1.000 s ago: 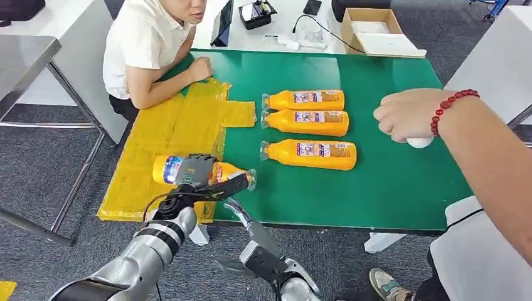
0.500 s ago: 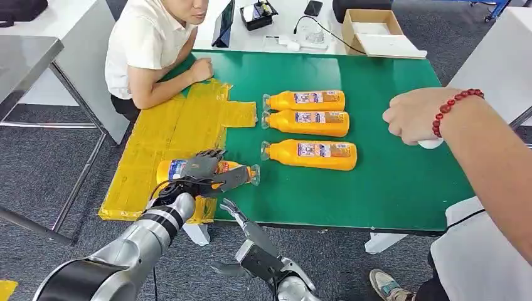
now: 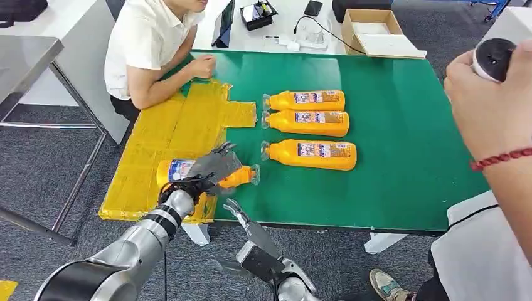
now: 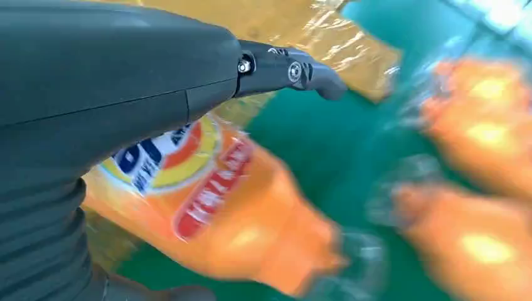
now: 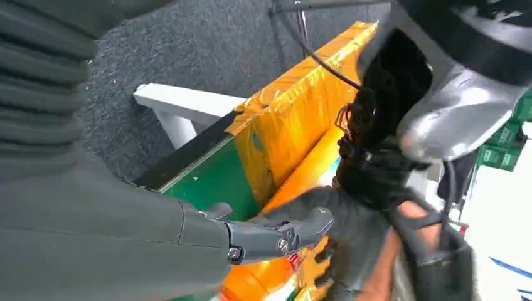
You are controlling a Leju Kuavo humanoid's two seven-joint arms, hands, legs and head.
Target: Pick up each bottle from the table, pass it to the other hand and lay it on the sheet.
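Left hand is hovering open over the bottle lying on the sheet's near edge.

I am seeing my left hand [image 3: 212, 168] with fingers spread apart, gripping nothing, just above the orange bottle [image 3: 179, 170], which is lying on its side with its cap end reaching off the yellow sheet [image 3: 169, 128] onto the green table [image 3: 389, 182]. My right hand [image 3: 248, 232] is sitting below the table edge, fingers apart and empty. Three more bottles [image 3: 307, 125] are lying side by side on the table, and a person's hand [image 3: 495, 100] is holding a small object at the right.

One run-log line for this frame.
left hand: open over bottle lying on yellow sheet | right hand: open, below table edge | remaining bottles: three
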